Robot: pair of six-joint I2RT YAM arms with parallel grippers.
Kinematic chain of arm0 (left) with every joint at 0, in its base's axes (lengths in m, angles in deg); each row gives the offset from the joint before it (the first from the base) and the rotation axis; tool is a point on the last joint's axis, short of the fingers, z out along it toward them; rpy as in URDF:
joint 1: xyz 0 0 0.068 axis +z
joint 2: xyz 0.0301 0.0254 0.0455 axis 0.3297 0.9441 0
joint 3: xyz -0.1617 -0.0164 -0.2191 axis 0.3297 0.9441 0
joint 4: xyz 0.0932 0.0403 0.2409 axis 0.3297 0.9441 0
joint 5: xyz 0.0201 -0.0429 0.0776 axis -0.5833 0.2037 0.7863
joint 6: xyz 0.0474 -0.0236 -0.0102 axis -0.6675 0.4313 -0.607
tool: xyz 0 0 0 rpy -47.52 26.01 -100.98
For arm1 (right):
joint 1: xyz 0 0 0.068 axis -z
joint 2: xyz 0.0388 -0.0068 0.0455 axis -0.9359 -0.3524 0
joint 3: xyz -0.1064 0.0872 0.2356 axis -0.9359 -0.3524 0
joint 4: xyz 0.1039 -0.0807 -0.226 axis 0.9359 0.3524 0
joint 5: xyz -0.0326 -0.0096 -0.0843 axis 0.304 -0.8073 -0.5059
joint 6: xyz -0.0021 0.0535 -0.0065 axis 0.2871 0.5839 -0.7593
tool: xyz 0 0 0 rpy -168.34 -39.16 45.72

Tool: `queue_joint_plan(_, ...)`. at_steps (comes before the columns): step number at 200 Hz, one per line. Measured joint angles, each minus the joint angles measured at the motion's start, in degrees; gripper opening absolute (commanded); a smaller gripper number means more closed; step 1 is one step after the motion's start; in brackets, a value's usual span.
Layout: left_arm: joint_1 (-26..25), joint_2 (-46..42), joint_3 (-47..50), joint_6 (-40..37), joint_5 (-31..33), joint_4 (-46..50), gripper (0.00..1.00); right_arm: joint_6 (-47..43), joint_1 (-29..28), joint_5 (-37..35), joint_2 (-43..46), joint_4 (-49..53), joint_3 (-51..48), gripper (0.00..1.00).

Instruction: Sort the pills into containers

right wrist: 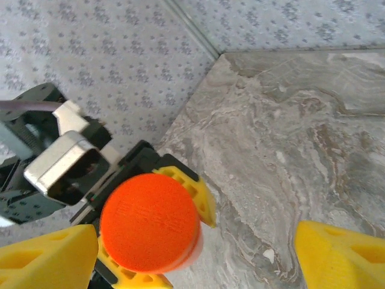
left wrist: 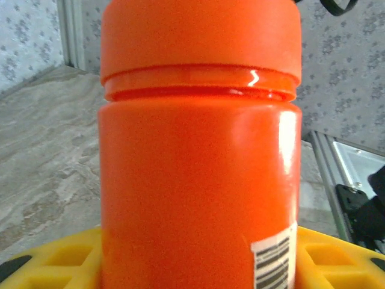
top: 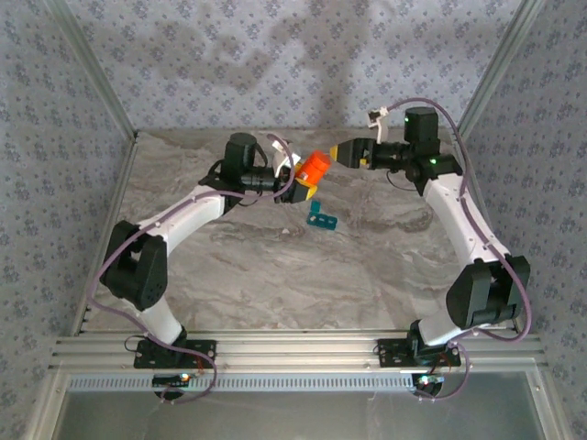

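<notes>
Left gripper: half closed, its yellow fingers clamped on the lower body of the orange bottle. It holds the bottle clear of the desk.
Bottle pose: tipped sideways, with the cap facing the other arm.
Likely reason: one arm braces the body so the other can work the cap.
Right gripper: spread wide and holding nothing. In its wrist view the cap sits between the two fingers, closer to one, and neither finger looks pressed against it.
Cap: seated on the bottle, with no visible gap at the rim.
Pill organiser: teal, lying on the desk just nearer the arm bases than the raised bottle. It is between the two arms and apart from both grippers, probably so it is close by once the bottle is open.
Pills: none visible; I judge they are inside the bottle.
Progress: early, since the bottle is not yet opened and no sorting has begun.
</notes>
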Motion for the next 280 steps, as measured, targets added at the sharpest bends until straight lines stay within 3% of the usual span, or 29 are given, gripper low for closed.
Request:
queue_joint_plan(91, -0.1, 1.2, -0.6, 0.0, -2.7, 3.1, 0.00, -3.8, -4.4, 1.0, -3.8, 3.9, 2.2, 0.81)
queue_joint_plan(130, -0.1, 1.2, -1.4, 0.0, -3.2, 3.6, 0.00, -5.0, -5.2, 0.9, -3.9, 5.6, 2.3, 0.60)
queue_joint_plan(140, -0.1, 1.2, -1.6, 0.0, -3.1, 3.7, 0.00, -5.0, -5.3, 1.0, -3.9, 5.9, 2.3, 0.49)
queue_joint_plan(197, -0.2, 1.3, -1.8, 0.2, -2.0, 4.4, 0.00, -3.5, -5.6, -0.5, -3.9, 5.5, 2.3, 0.35)
queue_joint_plan(219, -0.8, 1.2, -1.2, -0.1, 1.8, 3.9, 0.00, 0.6, -5.8, -2.6, -3.9, 3.7, 1.1, 0.34)
queue_joint_plan(280, -5.2, -0.8, 5.4, -3.2, 20.4, 2.3, 0.00, 14.8, -7.2, -9.5, -3.9, -2.3, -6.7, 0.30)
